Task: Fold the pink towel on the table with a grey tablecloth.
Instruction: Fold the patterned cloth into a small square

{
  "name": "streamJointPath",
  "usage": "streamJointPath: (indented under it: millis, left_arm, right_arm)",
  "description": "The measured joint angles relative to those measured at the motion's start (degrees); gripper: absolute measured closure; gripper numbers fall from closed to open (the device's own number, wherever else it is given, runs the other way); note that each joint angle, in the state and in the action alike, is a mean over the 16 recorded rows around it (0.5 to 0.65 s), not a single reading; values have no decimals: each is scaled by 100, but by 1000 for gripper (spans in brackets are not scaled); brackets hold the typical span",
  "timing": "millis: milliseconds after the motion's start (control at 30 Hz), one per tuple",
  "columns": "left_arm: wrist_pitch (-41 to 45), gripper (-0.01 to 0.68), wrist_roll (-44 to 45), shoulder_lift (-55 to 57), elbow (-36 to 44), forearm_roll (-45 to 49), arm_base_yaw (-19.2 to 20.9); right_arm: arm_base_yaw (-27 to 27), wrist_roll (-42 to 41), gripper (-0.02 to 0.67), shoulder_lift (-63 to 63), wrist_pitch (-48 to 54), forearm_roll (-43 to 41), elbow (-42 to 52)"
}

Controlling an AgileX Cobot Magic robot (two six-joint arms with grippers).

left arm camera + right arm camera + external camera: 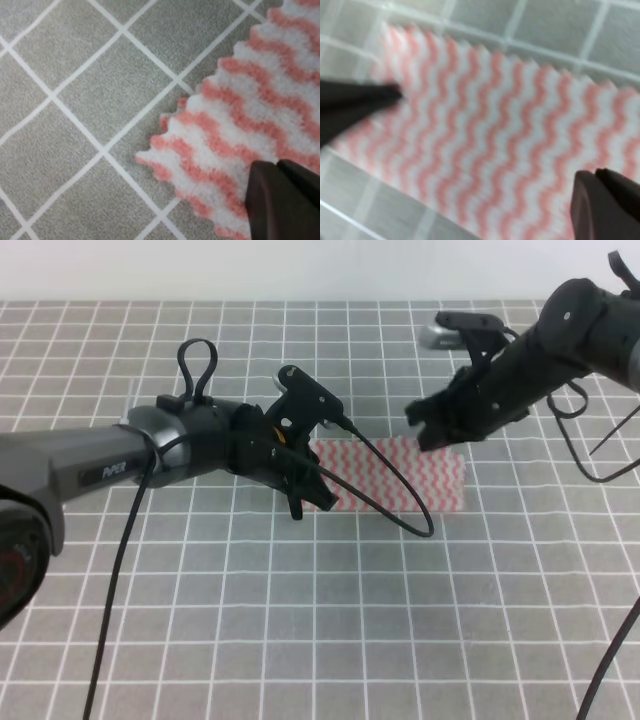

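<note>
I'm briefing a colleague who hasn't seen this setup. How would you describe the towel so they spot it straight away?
Start from the table with a grey tablecloth, ruled in thin white grid lines. Near its middle, between the left gripper and the right gripper, lies the pink towel, a flat strip. It is the only coloured, patterned thing there: pink-and-white wavy zigzag stripes with scalloped edges.

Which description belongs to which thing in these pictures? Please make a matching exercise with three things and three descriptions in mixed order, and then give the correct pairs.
Things:
1. pink towel
2. left gripper
3. right gripper

Descriptions:
a. hangs over the far right part of the towel
b. lies flat on the grey tablecloth as a wide strip
c. is down at the towel's left end

Pairs: 1-b, 2-c, 3-a
</note>
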Motion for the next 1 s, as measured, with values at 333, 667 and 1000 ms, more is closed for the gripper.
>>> streamJointPath:
  millis: [333,667,1000]
  left_arm:
    - [104,674,0,2,-3,20,17]
    - [135,674,1,-2,0,22,19]
    - [151,674,0,0,-3,20,18]
  right_arm:
    - [-6,252,481,33,334,-783,14]
    - [-7,773,346,63,419,-1205,37]
    - [-3,853,359,214,448,-1125,39]
